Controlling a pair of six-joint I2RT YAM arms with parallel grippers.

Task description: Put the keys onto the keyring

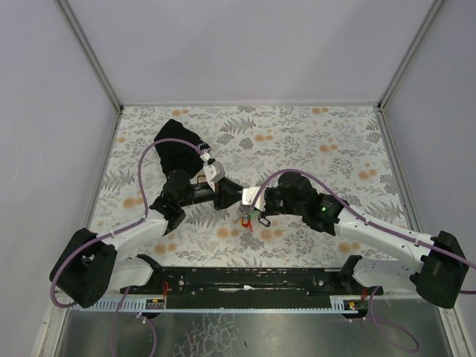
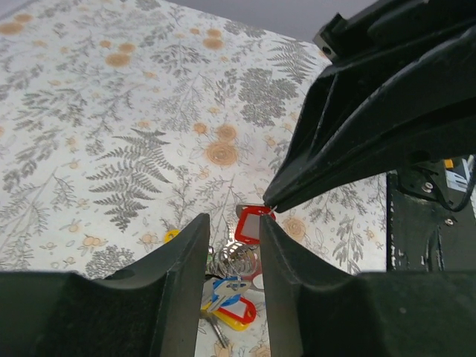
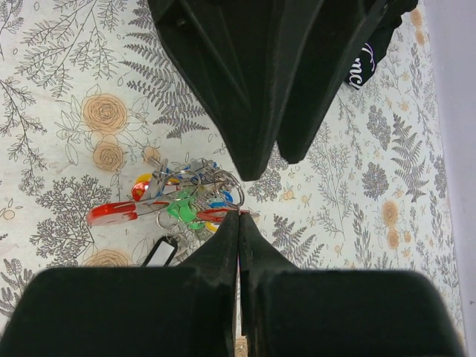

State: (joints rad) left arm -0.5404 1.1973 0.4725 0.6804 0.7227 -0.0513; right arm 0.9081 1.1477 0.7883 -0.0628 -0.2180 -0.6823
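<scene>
a: where are the keys (image 3: 186, 204)?

b: they hang in a bunch from the right gripper, above the table (image 1: 335, 134), toward its near edge and about midway between left and right, under the spot where the two arms meet. green, blue, yellow and black tags show in the bunch, and a long red one (image 3: 111, 213) sticks out to one side.

a: and the keyring (image 2: 236, 258)?

b: in the left wrist view a coiled metal ring hangs in the bunch, with blue and yellow tags just nearer the camera. several other small rings are tangled among the tags.

a: what is the right end effector (image 3: 239, 217) doing?

b: its fingers are pressed together with no gap. their tip meets the edge of a red tag (image 2: 253, 223), which hangs in the bunch with its pale face toward the left wrist camera. it appears to be pinching a metal ring of the bunch.

a: and the left end effector (image 2: 233, 223)?

b: its fingers are partly spread and point sideways at the bunch from the left. the coiled ring shows in the gap between them, but whether the fingers touch it cannot be told. nothing is seen clamped between them. its tips are just beside the right one's tip.

a: anything on the table?

b: a black cloth pouch (image 1: 178, 141) with white lettering lies at the far left, well apart from the bunch, on the fern and flower print.
</scene>
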